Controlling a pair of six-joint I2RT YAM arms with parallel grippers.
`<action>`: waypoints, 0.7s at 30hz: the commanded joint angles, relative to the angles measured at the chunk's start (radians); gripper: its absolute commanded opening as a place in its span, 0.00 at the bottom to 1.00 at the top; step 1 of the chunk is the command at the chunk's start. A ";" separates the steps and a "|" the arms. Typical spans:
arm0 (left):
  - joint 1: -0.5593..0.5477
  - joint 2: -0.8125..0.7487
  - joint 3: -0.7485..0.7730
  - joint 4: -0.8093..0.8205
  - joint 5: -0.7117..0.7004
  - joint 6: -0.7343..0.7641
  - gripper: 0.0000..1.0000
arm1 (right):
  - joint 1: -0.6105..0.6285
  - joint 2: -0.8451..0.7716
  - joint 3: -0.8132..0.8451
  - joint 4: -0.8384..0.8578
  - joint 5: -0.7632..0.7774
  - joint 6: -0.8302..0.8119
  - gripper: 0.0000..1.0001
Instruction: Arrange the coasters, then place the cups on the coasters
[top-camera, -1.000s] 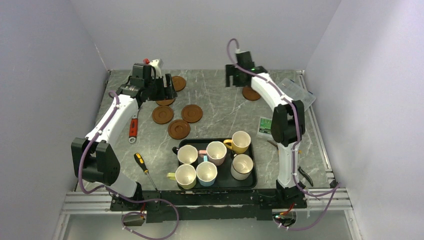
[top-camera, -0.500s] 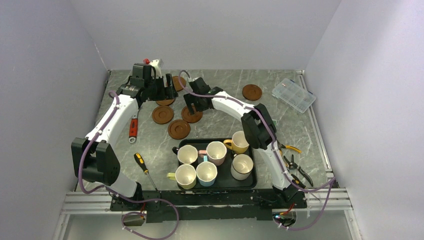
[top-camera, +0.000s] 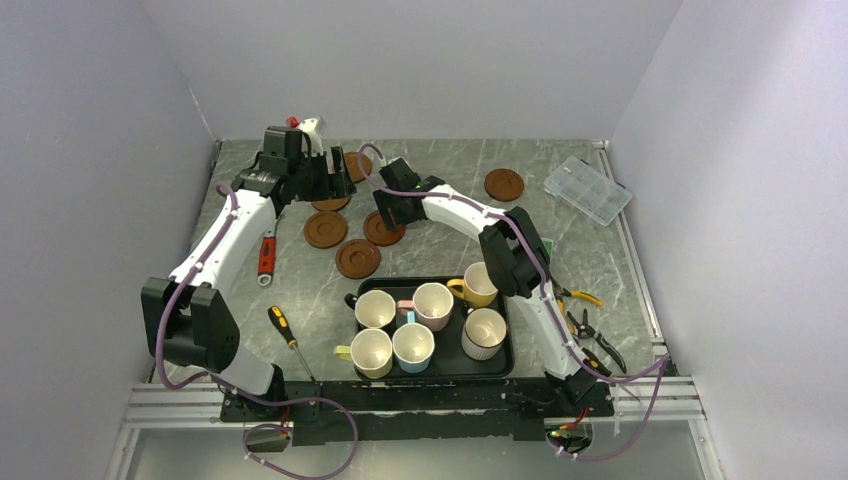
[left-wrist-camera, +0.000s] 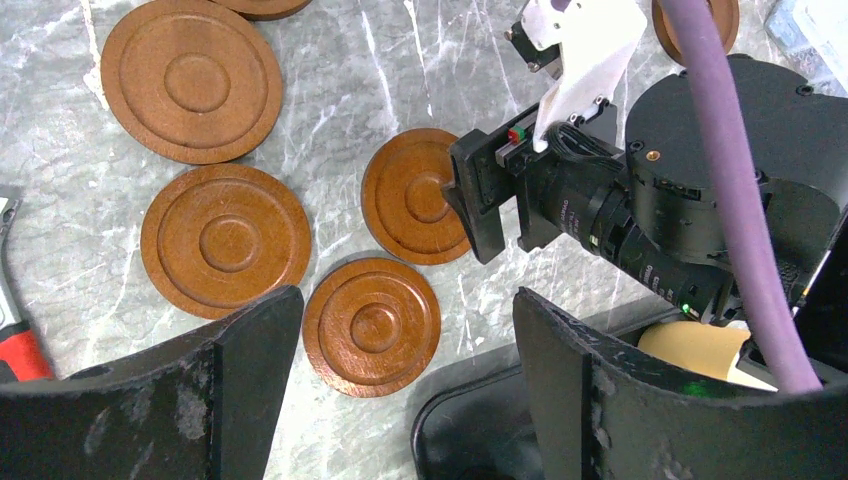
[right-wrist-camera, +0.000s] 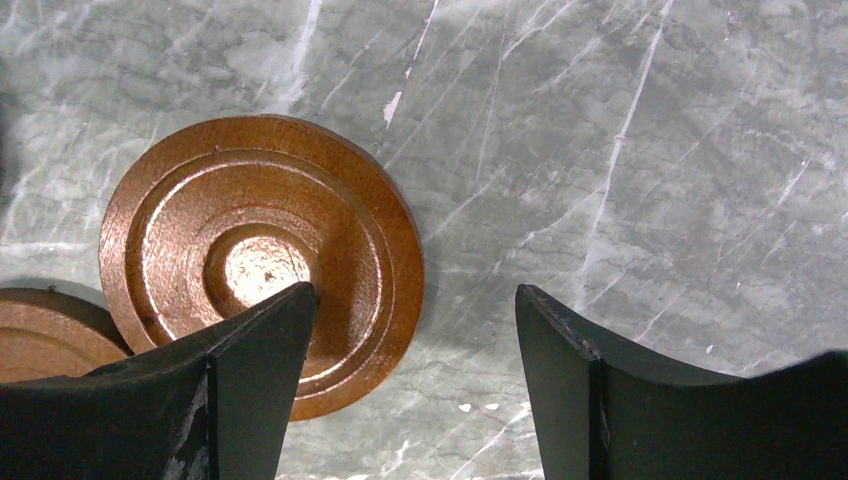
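Note:
Several reddish-brown coasters lie at the back of the table: a cluster (top-camera: 325, 229) (top-camera: 358, 259) (top-camera: 383, 228) and one alone at back right (top-camera: 504, 184). Several cups (top-camera: 375, 309) (top-camera: 481, 284) stand in the black tray (top-camera: 505, 345). My left gripper (top-camera: 335, 178) hovers open over the cluster. In its wrist view a coaster (left-wrist-camera: 372, 325) lies below the gripper (left-wrist-camera: 405, 305). My right gripper (top-camera: 390, 215) is low over the middle coaster (right-wrist-camera: 260, 260). It stands open (right-wrist-camera: 415, 295), its left finger over the coaster's rim, the coaster's right edge and bare table between the fingers.
A screwdriver (top-camera: 288, 335) and a red-handled tool (top-camera: 266, 255) lie on the left. At the back right sits a clear plastic box (top-camera: 588, 189), and pliers (top-camera: 585, 330) lie near the right arm's base. The right gripper and arm fill the left wrist view's right side.
My right arm swung from the lone back-right coaster over to the middle cluster and came down low there; its jaws narrowed slightly. The left arm stayed nearly still.

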 joint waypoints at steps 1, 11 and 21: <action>-0.001 -0.036 0.002 0.030 0.015 -0.008 0.83 | 0.005 0.017 0.011 0.003 0.051 -0.009 0.76; -0.001 -0.031 0.000 0.029 0.002 -0.005 0.83 | -0.017 0.026 0.012 -0.036 0.161 0.051 0.62; -0.002 -0.021 0.001 0.026 -0.002 -0.002 0.82 | -0.149 -0.062 -0.120 -0.012 0.174 0.078 0.55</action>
